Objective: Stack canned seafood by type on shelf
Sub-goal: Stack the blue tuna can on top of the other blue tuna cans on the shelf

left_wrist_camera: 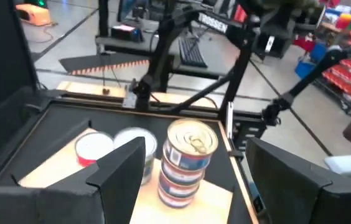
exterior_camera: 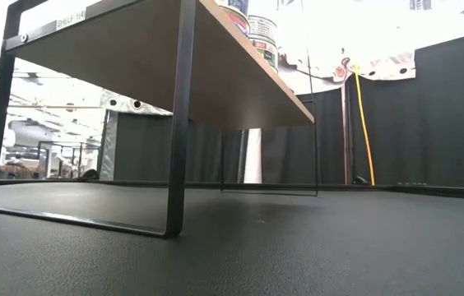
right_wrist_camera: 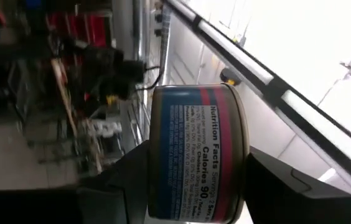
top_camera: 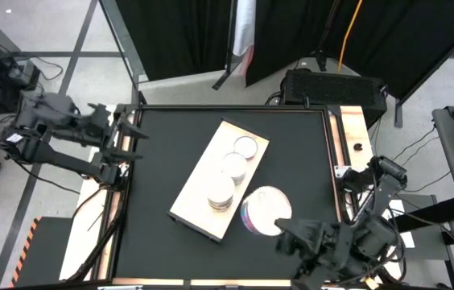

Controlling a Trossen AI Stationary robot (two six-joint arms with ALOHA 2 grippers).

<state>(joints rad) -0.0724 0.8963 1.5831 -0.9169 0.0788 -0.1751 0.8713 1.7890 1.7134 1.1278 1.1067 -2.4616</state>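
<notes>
A: Item one, shelf (top_camera: 199,205). Position?

B: Centre of the high view, lying on a diagonal. Three tin stacks along it: one single (top_camera: 245,147) at the upper end, a middle stack (top_camera: 233,167), a taller stack (top_camera: 221,194) toward the lower end.

A: Item two, right gripper (top_camera: 285,239)?

B: Lower centre-right, just off the shelf's lower right edge. Jaws clamped on a tin (right_wrist_camera: 195,152), blue and red label, held slightly tilted; its lid (top_camera: 267,209) faces the overhead camera.

A: Item three, left gripper (top_camera: 126,138)?

B: Upper left, by the table edge, well apart from the shelf. Fingers spread, nothing between them.

A: Hazards?

B: Tilted tin: released before it is turned flat, it could roll off the shelf. Set off-centre on the tall stack, it may topple it. Label matched to the stack below: right type.
</notes>
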